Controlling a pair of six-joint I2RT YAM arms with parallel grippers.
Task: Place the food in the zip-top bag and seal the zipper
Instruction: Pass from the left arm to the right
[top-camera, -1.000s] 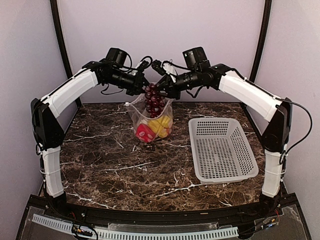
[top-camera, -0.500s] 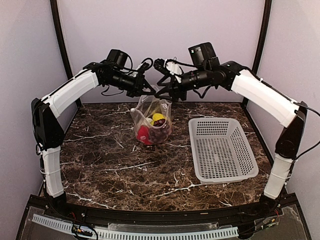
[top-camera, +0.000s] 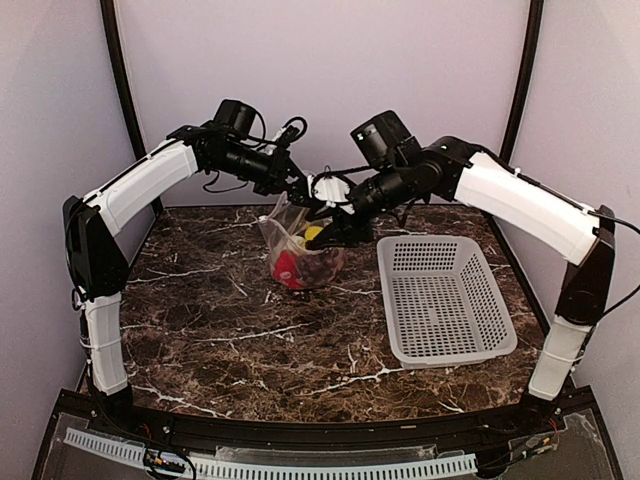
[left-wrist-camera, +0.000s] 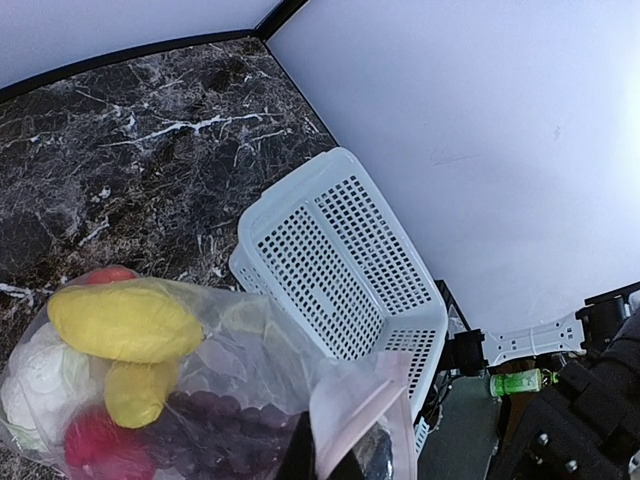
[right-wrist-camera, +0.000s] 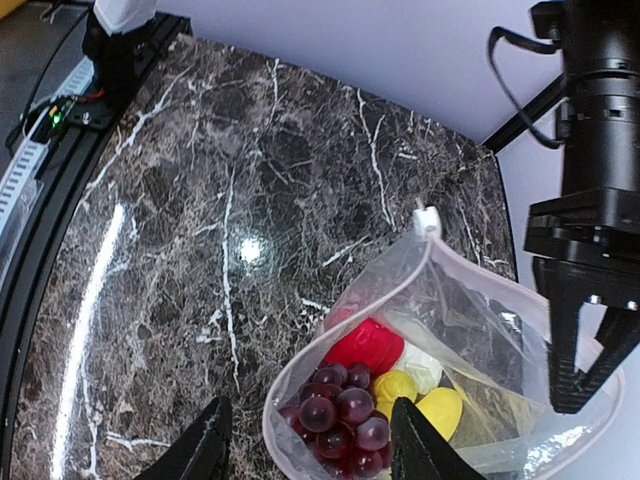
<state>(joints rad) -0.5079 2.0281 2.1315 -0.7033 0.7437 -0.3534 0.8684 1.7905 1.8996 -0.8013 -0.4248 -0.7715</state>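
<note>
The clear zip-top bag (top-camera: 302, 252) stands open on the marble table. In it lie the purple grape bunch (right-wrist-camera: 345, 420), a red pepper (right-wrist-camera: 368, 346), two yellow pieces (right-wrist-camera: 432, 408), and the white cauliflower (right-wrist-camera: 424, 366). I cannot make out the pumpkin. My left gripper (top-camera: 300, 196) is shut on the bag's whitish-pink zipper strip (left-wrist-camera: 352, 405) and holds that edge up; it also shows in the right wrist view (right-wrist-camera: 585, 350). My right gripper (top-camera: 330, 228) is open and empty just above the bag's mouth, its fingers (right-wrist-camera: 208, 448) either side of the grapes.
A white perforated basket (top-camera: 445, 300) stands empty to the right of the bag, also in the left wrist view (left-wrist-camera: 340, 265). A small white zipper slider (right-wrist-camera: 427, 220) sits at the far end of the bag's mouth. Dark marble table (top-camera: 200, 320) lies all around.
The grape bunch, held by my right gripper above the bag one second ago, now lies inside the bag. The right gripper has let go and lowered toward the mouth. The left gripper keeps its hold.
</note>
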